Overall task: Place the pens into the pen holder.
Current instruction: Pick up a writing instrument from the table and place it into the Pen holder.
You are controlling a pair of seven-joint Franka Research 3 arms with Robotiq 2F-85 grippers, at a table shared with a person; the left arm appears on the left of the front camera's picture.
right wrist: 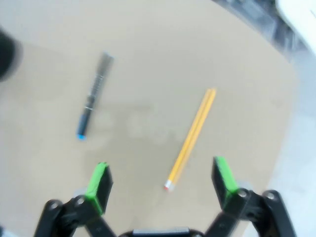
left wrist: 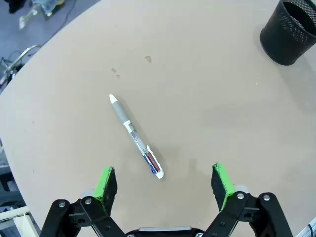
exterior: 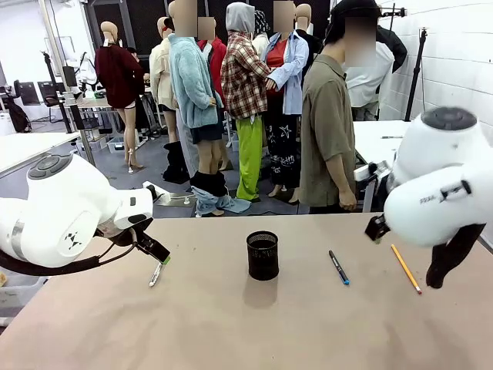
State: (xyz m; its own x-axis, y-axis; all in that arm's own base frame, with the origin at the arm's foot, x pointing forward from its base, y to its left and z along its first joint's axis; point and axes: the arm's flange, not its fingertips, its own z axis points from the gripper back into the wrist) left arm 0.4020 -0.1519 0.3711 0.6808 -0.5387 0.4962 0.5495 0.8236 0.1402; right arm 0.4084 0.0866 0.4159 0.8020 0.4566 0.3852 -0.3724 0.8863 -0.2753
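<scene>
Pens: three, all lying flat on the tan table (exterior: pixel 231 324).
- Pale silvery-white ballpoint (left wrist: pixel 136 137), just ahead of the left gripper (left wrist: pixel 164 180), whose jaws are spread wide and empty.
- Dark blue-tipped pen (right wrist: pixel 94 96) and orange-yellow pencil (right wrist: pixel 191 138), ahead of the right gripper (right wrist: pixel 160 177), which is likewise spread and empty.

Black wire-mesh cylindrical pen holder (exterior: pixel 263 255): upright at mid-table.

Pens (exterior: pixel 339 267) flat beside upright holder (exterior: pixel 263 255)
</scene>
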